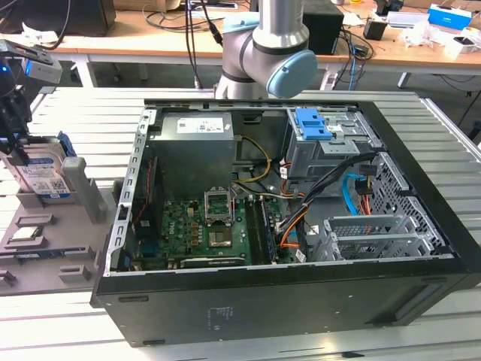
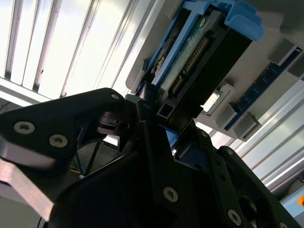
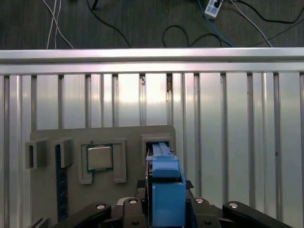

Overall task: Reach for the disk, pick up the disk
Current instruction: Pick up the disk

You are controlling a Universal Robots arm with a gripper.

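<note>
The disk [image 1: 39, 179] stands on edge in a slot of a grey tray [image 1: 89, 197], toward nine o'clock at the exterior view's left edge. Its flat labelled face looks toward the exterior camera. The hand [image 1: 13, 124] sits on the disk's upper edge. In both wrist views the hand [image 3: 166, 185] [image 2: 168, 121] straddles the disk's [image 3: 167, 199] [image 2: 204, 52] blue-railed end, but I cannot tell whether it is clenched on it or released. The disk's faces stand clear of the tray's other pockets, one holding a small square chip [image 3: 99, 158]. The tray lies on a slatted metal table [image 3: 237, 142] with bare slats beyond it. At three o'clock the case wall is just beside the tray's corner. The disk's label is white and blue with a barcode, and its writing cannot be read.
</note>
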